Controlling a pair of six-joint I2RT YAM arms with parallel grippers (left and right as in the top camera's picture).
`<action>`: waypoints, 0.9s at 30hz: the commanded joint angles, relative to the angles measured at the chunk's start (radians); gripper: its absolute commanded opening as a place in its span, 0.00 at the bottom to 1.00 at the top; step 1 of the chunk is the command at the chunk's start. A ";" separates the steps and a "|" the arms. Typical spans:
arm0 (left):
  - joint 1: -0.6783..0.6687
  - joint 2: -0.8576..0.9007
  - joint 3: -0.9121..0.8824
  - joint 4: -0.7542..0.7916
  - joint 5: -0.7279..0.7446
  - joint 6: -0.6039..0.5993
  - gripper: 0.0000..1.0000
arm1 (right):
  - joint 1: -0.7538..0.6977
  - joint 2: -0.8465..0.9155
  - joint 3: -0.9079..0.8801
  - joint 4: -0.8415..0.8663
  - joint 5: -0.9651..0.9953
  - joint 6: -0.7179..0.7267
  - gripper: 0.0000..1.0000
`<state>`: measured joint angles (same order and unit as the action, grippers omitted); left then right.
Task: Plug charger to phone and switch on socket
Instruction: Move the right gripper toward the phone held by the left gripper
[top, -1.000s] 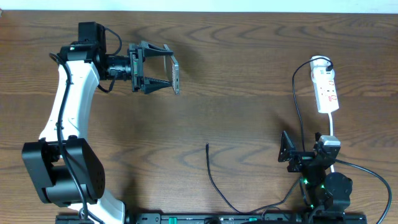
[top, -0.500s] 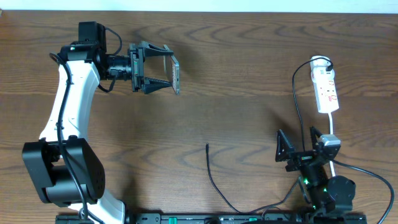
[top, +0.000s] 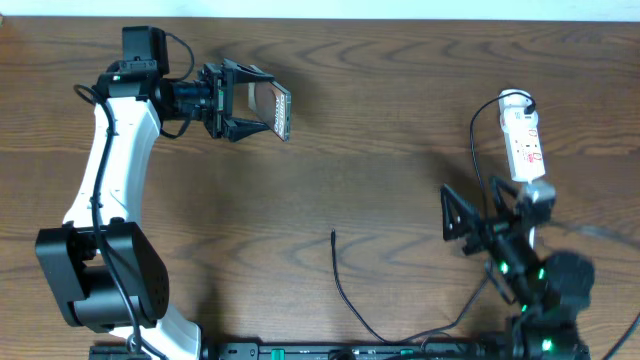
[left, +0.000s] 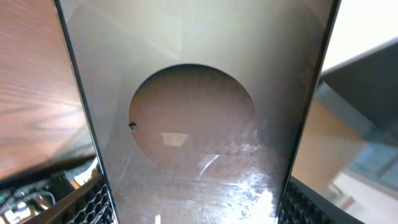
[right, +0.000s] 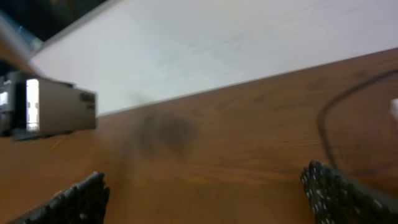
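My left gripper (top: 262, 102) is shut on the phone (top: 278, 112) and holds it tilted above the table's far left. In the left wrist view the phone (left: 193, 118), with its brown oval, fills the space between the fingers (left: 87, 202). The charger's black cable (top: 341, 285) lies at the front middle, its plug tip pointing away from me. The white socket (top: 525, 145) lies at the far right. My right gripper (top: 478, 215) hovers open and empty in front of the socket, to the right of the cable tip. From the right wrist the phone (right: 56, 106) shows far off at the left.
A black cable (top: 474, 150) runs from the socket's rounded far end down past my right arm; it also shows in the right wrist view as a cable (right: 336, 118) to the right. The socket's white cord passes behind the right arm. Bare wooden table (top: 380, 170) lies between the two arms.
The left gripper has turned the phone so that more of its face shows from above. The right arm has risen and moved a little farther from the front edge, still open.
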<state>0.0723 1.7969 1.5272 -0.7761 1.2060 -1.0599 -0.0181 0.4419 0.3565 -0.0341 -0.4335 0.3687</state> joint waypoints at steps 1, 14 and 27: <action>0.008 -0.032 0.030 0.005 -0.096 -0.019 0.07 | 0.005 0.229 0.161 0.000 -0.216 -0.060 0.99; 0.007 -0.032 0.030 0.001 -0.488 -0.077 0.08 | 0.007 1.129 0.659 0.244 -0.922 0.170 0.99; -0.035 -0.031 0.027 -0.037 -0.692 -0.134 0.07 | 0.130 1.344 0.659 0.383 -0.799 0.476 0.57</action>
<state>0.0551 1.7954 1.5272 -0.8124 0.5632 -1.1767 0.0658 1.7752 0.9989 0.3378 -1.2369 0.7967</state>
